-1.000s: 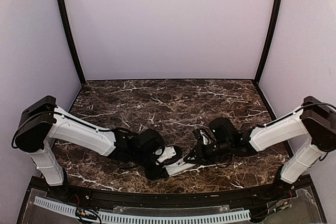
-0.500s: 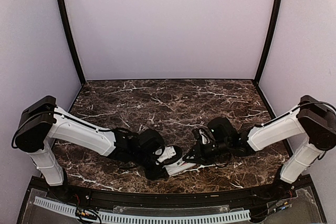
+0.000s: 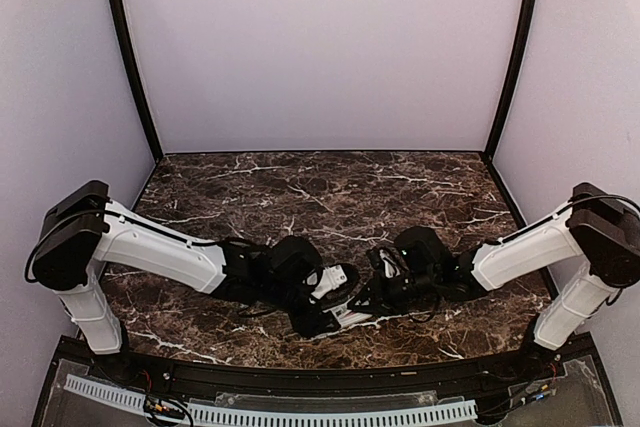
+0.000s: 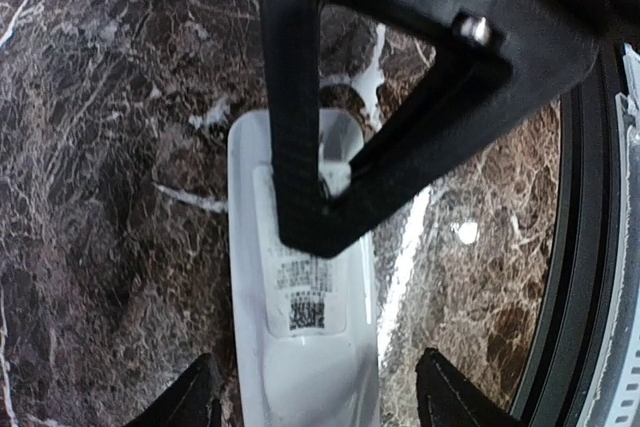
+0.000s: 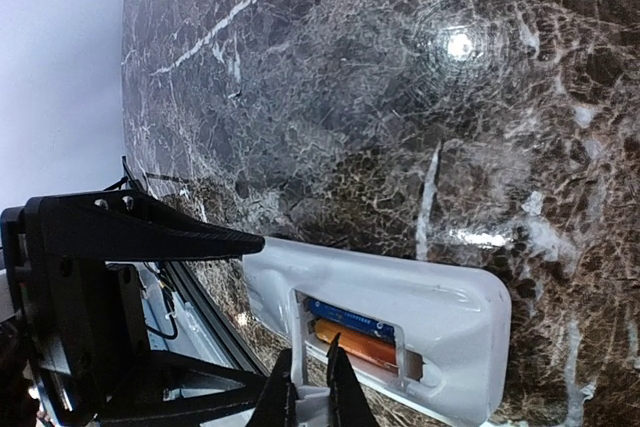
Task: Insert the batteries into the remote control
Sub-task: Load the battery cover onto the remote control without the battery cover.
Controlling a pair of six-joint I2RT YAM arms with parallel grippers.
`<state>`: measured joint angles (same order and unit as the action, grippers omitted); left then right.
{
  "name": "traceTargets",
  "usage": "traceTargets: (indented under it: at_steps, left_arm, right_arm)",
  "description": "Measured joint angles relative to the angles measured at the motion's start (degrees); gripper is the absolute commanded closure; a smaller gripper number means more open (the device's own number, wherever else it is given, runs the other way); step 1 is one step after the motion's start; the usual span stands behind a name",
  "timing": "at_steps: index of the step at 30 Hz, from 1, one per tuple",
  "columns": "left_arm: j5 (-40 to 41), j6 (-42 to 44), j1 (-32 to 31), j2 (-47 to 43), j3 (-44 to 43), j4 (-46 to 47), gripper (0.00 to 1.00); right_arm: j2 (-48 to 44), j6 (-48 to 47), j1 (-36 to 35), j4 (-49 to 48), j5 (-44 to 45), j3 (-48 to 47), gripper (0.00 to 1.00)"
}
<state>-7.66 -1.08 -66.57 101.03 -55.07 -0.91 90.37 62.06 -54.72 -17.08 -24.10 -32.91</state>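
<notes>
The white remote control (image 5: 450,297) lies back-up near the table's front edge, also seen in the top view (image 3: 350,316). Its compartment is uncovered and holds two batteries side by side, one orange (image 5: 365,345) and one with a blue wrap (image 5: 350,319). My right gripper (image 5: 312,387) is shut, its tips at the compartment's near end against the orange cell. In the left wrist view the right gripper's fingers (image 4: 320,217) cover the compartment. My left gripper (image 4: 322,402) is open, its fingertips either side of the remote's (image 4: 300,367) labelled end without touching it.
The dark marble table (image 3: 320,197) has a black rail (image 4: 585,247) along its front edge, close beside the remote. Both arms meet low at the front centre (image 3: 360,292). A small white piece (image 5: 322,415) sits under my right fingertips; I cannot tell what it is.
My left wrist has shifted right and closer to the right gripper. The remote has stayed where it was. The right arm has barely moved.
</notes>
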Motion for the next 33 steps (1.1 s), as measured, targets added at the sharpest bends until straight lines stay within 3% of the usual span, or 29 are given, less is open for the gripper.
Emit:
traceTargets:
  at_steps: [8, 13, 18, 23, 26, 33]
  left_arm:
    - [0.0, 1.6, 0.0, 2.84, -2.99, 3.82, 0.45]
    - [0.26, 4.13, 0.0, 3.78, -3.58, 4.42, 0.58]
    - [0.5, 6.1, -0.09, 5.38, -4.96, 4.11, 0.61]
    - [0.2, 6.88, -0.11, 5.46, -4.96, 4.0, 0.7]
    - [0.09, 6.99, -0.11, 5.49, -4.96, 3.98, 0.76]
    - [-0.37, 7.26, -0.11, 5.49, -4.98, 3.78, 0.79]
  right_arm:
    - [0.0, 0.35, -0.07, 0.17, 0.37, 0.0, 0.98]
    - [-0.09, 0.68, -0.13, 0.31, 0.59, 0.0, 0.98]
    - [-0.46, 0.87, -0.42, 0.5, 0.98, 0.0, 0.98]
    - [-0.48, 0.87, -0.42, 0.52, 1.03, 0.04, 0.98]
    - [-0.52, 0.96, -0.42, 0.57, 1.03, 0.09, 0.95]
    - [-1.49, 0.92, -0.44, 2.03, 1.27, 0.46, 0.85]
